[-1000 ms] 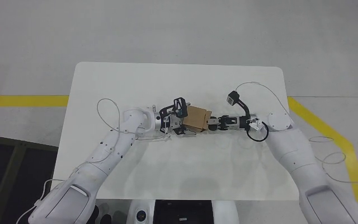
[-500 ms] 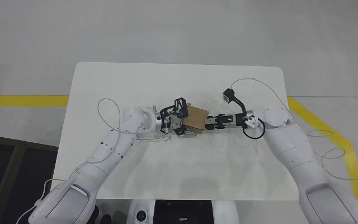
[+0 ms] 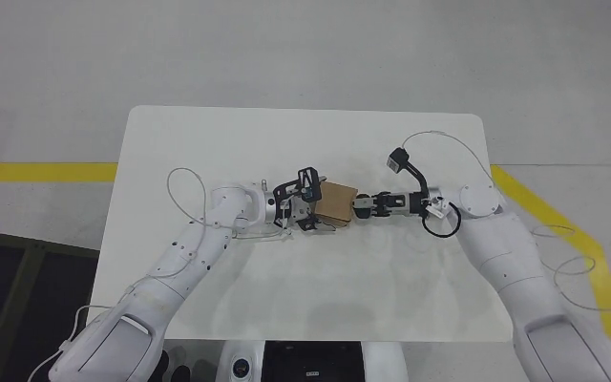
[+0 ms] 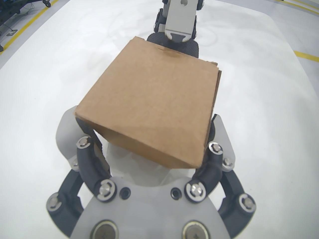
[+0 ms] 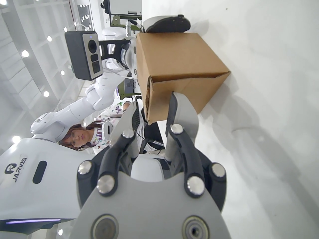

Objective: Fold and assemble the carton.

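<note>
Gripping the carton (image 3: 334, 202) at its left end, the left gripper (image 3: 304, 202) has its two fingers pressed against opposite sides of the box. The left wrist view shows this clamp closely, with the cardboard wedged between the dark pads (image 4: 84, 135).

The carton is a squared-up box of plain brown cardboard. It is held over the middle of the table (image 3: 191, 143), between the two grippers. Its underside is held clear of the surface.

At the carton's right end, the right gripper (image 5: 154, 101) has its fingers apart, straddling a corner edge of the box. One finger lies along a side face and the other stands just clear of the raw cardboard edge.

The table is white with rounded corners. It stands on a pale grey floor (image 3: 286, 48) crossed by a yellow line (image 3: 57, 172) that runs off to the left and right. Behind the carton, the right wrist view takes in a white ceiling (image 5: 25, 26) dotted with round lights.

Compared with half a second ago, the right arm has drawn back a little to the right, so its gripper sits at the carton's end rather than further in. The carton and the left gripper have kept their places.
</note>
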Controlling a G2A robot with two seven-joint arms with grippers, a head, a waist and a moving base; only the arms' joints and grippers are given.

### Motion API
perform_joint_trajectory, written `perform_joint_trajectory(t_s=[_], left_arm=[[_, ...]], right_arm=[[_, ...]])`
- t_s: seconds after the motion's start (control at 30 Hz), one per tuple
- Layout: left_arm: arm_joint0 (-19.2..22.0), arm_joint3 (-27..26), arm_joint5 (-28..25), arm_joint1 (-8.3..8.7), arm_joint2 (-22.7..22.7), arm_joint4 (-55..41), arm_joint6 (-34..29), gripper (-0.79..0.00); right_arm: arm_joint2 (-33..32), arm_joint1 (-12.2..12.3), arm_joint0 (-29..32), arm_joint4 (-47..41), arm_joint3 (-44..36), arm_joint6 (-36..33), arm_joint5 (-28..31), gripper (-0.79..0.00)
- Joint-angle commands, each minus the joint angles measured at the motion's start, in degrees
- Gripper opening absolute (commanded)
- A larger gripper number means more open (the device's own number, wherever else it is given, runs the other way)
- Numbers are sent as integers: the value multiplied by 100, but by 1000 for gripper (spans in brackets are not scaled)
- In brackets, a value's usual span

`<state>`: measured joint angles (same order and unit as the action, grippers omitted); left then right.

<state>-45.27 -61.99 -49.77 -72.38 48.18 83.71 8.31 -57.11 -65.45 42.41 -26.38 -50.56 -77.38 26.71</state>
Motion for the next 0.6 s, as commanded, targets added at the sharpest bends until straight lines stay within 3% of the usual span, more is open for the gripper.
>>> perform_joint_trajectory(t_s=[0.0,0.07,0.13,0.57], left_arm=[[-1,3,-1,1,6,-9,-8,0],[-3,-1,-6,1,9,-15,-11,0],[-5,-5,-7,2,11,-16,-15,0],[6,-34,-16,-15,-22,-39,-63,0]], right_arm=[[-92,28,90,-167,-73,-36,-17,-606],[-176,70,147,-150,-84,-48,-29,-643],[-236,100,192,-135,-81,-59,-72,-785],[70,0,84,117,-163,101,-319,-785]])
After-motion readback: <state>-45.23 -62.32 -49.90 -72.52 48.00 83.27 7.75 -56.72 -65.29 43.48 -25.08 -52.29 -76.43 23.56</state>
